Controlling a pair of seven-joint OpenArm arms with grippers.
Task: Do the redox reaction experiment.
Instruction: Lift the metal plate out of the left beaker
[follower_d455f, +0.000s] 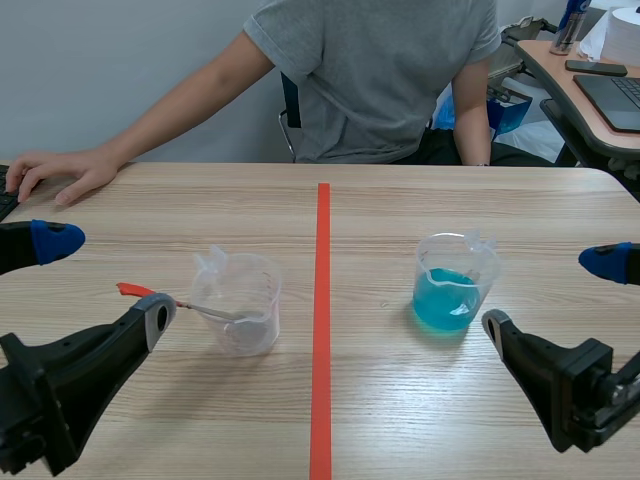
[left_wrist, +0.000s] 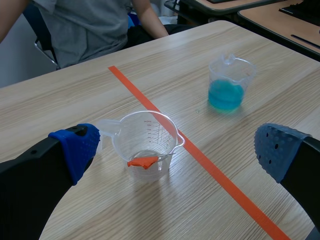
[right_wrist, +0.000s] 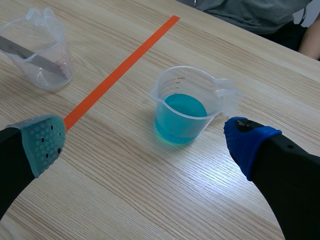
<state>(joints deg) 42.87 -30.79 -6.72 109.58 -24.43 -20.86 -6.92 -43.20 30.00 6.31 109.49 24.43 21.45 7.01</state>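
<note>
A clear plastic beaker (follower_d455f: 240, 303) (left_wrist: 146, 143) (right_wrist: 42, 49) stands left of the red tape line, with a metal spatula with an orange-red handle tip (follower_d455f: 160, 297) (left_wrist: 145, 161) leaning in it. A second clear beaker (follower_d455f: 455, 281) (left_wrist: 228, 83) (right_wrist: 186, 106) holding blue liquid stands right of the line. My left gripper (follower_d455f: 95, 285) (left_wrist: 175, 150) is open, its fingers either side of the empty-looking beaker and short of it. My right gripper (follower_d455f: 555, 295) (right_wrist: 145, 137) is open too, just short of the blue beaker.
A person in a grey shirt (follower_d455f: 375, 75) sits across the table, one hand (follower_d455f: 55, 172) resting flat at the far left edge. The red tape line (follower_d455f: 322, 330) splits the wooden table. A side desk with devices (follower_d455f: 600, 70) stands at the far right.
</note>
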